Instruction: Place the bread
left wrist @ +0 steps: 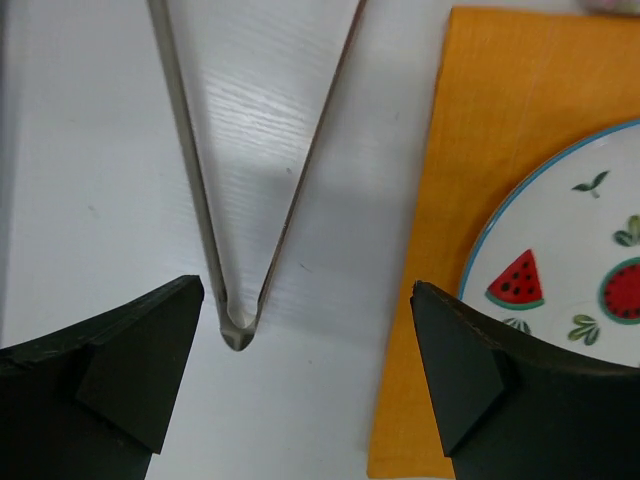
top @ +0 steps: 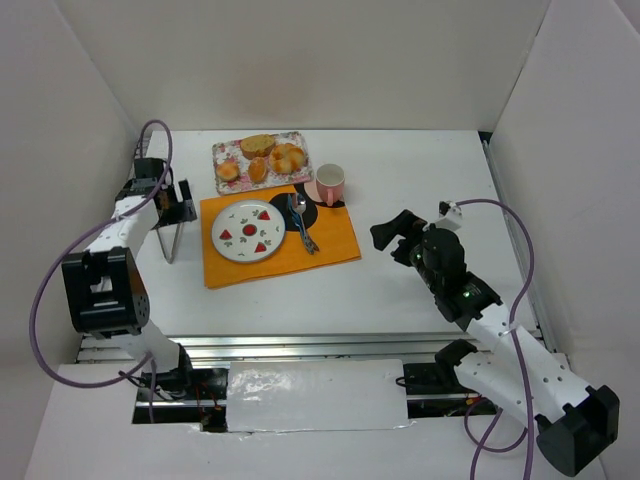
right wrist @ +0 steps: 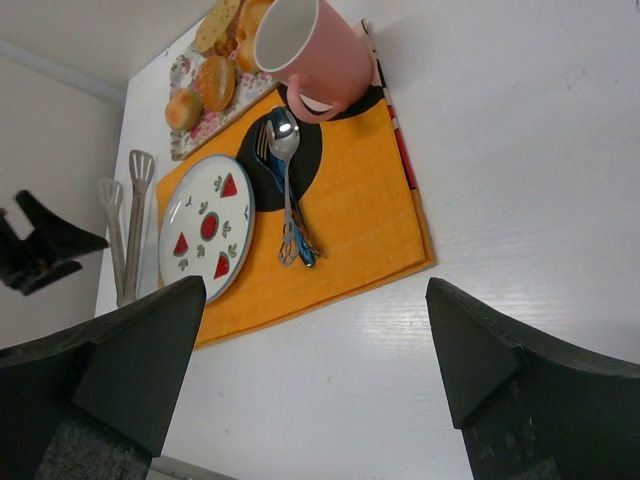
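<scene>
Two grippers are mine, and both are spread wide with nothing in them. My left gripper (top: 180, 205) is close to the left wall. Its fingers (left wrist: 120, 370) stand on each side of the joined end of the metal tongs (left wrist: 238, 322), with a small gap to them. The orange mat (left wrist: 470, 150) has its edge just beside the tongs, so room is tight there. The tongs run off the top of that view, and the white plate (left wrist: 560, 270) is cut off at the right. My right gripper (top: 393, 233) hangs over bare white table (top: 430, 170) to the right of the mat, with lots of free room around it. The bread (top: 257, 170) lies on the flowered tray (top: 222, 150) at the back, near the tray's front edge, beside a paler small bun (top: 229, 171). From my right wrist the tray's far end is cut off, and the pink cup (right wrist: 305, 45) hides part of it.
</scene>
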Robot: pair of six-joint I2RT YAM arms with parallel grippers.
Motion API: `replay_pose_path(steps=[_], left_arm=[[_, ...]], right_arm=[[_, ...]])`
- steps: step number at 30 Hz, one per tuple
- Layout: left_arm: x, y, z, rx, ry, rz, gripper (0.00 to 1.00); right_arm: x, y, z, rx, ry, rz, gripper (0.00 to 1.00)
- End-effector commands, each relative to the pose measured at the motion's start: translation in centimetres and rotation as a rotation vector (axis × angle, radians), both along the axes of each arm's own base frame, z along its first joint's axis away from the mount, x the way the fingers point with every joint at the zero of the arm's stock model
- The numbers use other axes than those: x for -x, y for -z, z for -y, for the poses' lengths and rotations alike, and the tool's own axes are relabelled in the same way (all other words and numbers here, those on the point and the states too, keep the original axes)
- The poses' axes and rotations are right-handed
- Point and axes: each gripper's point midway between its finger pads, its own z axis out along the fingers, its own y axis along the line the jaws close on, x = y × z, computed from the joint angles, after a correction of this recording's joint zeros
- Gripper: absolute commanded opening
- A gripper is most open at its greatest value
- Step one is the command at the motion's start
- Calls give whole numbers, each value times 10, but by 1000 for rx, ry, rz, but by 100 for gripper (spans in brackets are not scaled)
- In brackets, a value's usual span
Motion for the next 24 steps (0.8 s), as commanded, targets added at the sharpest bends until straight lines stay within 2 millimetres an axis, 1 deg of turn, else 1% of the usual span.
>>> replay_pose_path(steps=[1, 2, 5, 7, 10, 11, 14, 15, 17, 18, 21, 22, 24], left_arm=[[-5, 31, 5, 70, 65, -41, 99], [-4, 45, 5, 87, 67, -75, 100], [-6, 59, 3, 87, 72, -103, 100], [-6, 60, 1, 77, 67, -107, 99], [-8, 54, -2, 61, 76, -89, 99], [-12, 45, -2, 55, 93, -59, 100], [-16, 31, -5, 33, 91, -10, 99], [-17, 24, -8, 16, 84, 8, 99], [-18, 18, -14, -12, 67, 15, 99], [-18, 16, -20, -38, 45, 11, 100], [-17, 21, -29, -72, 21, -19, 99], [-18, 27, -31, -70, 25, -35, 99], [-21, 30, -33, -52, 29, -36, 100]], right_arm=[[-4, -31, -1, -11, -6, 67, 100], [-3, -29, 0, -10, -3, 69, 100], [-4, -29, 2, -15, 4, 84, 100], [-4, -29, 1, -13, -1, 83, 100], [-4, -30, 0, -8, -6, 73, 100], [-5, -29, -1, -7, -6, 72, 100], [-5, -30, -2, -7, -11, 73, 100], [-4, -30, -2, -8, -15, 72, 100], [-4, -30, -3, -7, -20, 74, 100], [-4, -29, -4, -10, -26, 73, 100], [-4, -29, -7, -11, -41, 64, 100], [-4, -31, -8, -11, -44, 67, 100], [-3, -30, -8, -10, -49, 64, 100]])
